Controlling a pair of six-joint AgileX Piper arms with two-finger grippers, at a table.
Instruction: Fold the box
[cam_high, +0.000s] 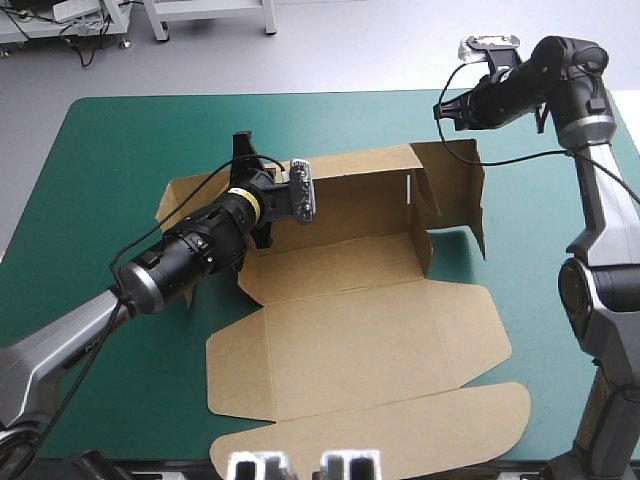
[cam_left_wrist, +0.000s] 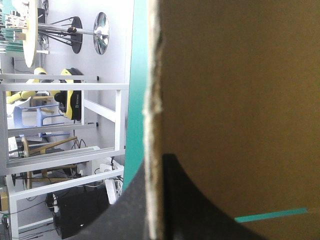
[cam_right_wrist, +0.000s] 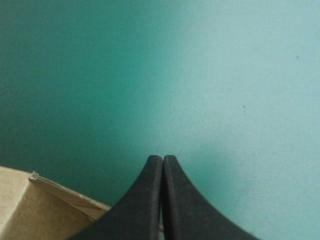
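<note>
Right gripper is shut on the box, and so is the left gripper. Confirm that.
Wrong on one point: the right gripper is shut, but on nothing. The right wrist view shows it over the bare teal-green cover, a corner of the box beside it. The left gripper is shut on the box.

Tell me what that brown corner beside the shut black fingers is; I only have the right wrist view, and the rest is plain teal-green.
Observer: A corner of the box, a cut sheet of brown board; its far wall stands raised and its lid lies flat toward the table's near edge.
Operator: Is the other arm busy?
Observer: Yes, the left gripper has its black fingers shut on the box's far wall, one each side of the board.
Operator: Where is my gripper, then?
Observer: The right gripper hangs over the teal-green table cover, just beyond the box's raised right end flap.
</note>
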